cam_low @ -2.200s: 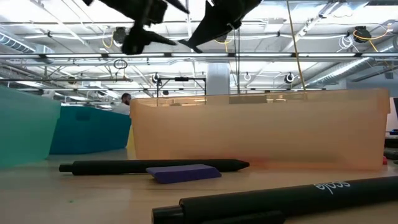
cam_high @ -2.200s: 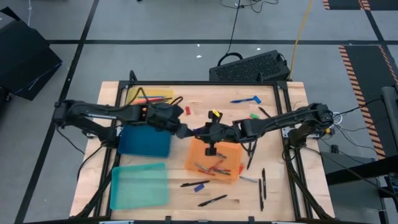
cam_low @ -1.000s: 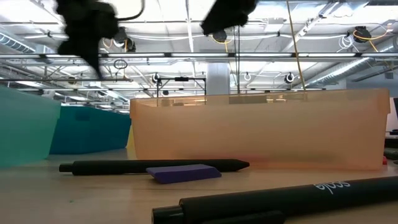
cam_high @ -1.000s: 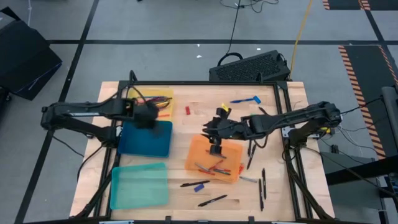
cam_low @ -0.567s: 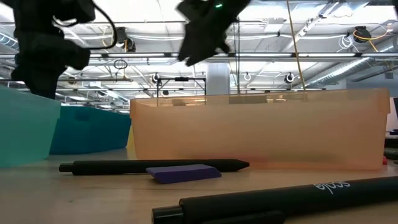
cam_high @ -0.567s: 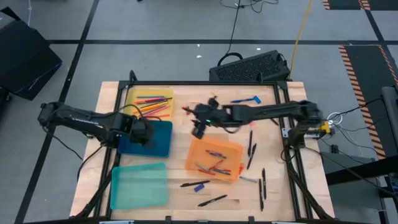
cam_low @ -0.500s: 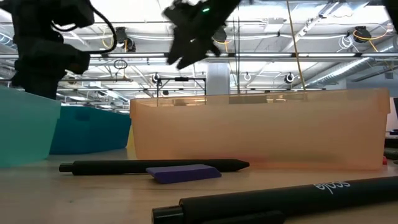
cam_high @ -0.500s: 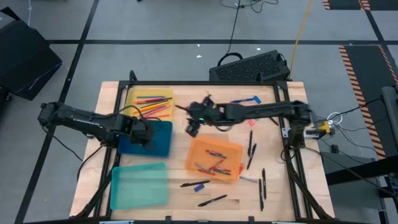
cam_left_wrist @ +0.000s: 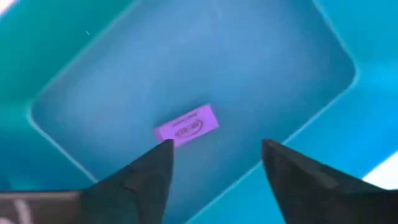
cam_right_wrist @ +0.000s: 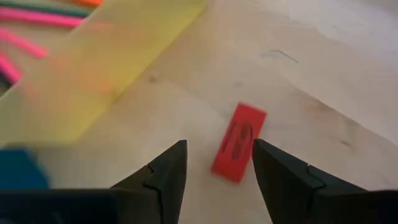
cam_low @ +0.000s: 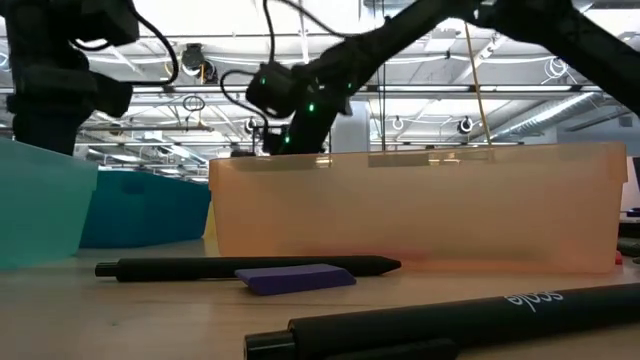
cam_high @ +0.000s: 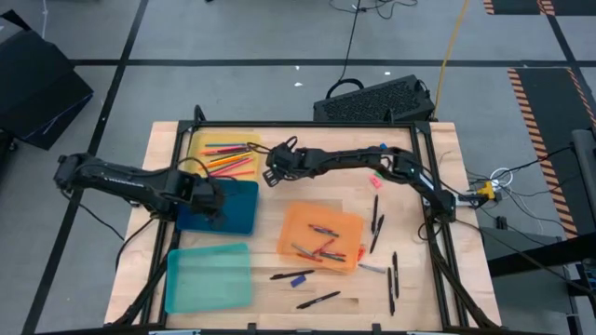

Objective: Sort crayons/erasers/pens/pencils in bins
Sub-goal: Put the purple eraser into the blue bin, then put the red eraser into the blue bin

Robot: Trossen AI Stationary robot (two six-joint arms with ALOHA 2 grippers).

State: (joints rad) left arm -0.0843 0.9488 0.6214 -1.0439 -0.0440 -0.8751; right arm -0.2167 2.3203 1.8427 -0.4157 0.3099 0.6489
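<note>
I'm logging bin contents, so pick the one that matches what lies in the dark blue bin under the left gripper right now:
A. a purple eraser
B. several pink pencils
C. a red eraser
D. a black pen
A: the left wrist view shows a single purple eraser lying on the floor of the dark blue bin, just ahead of the open left gripper.

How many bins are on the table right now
4: the yellow bin at the far left, dark blue bin below it, teal bin nearest, orange bin in the middle.
</note>
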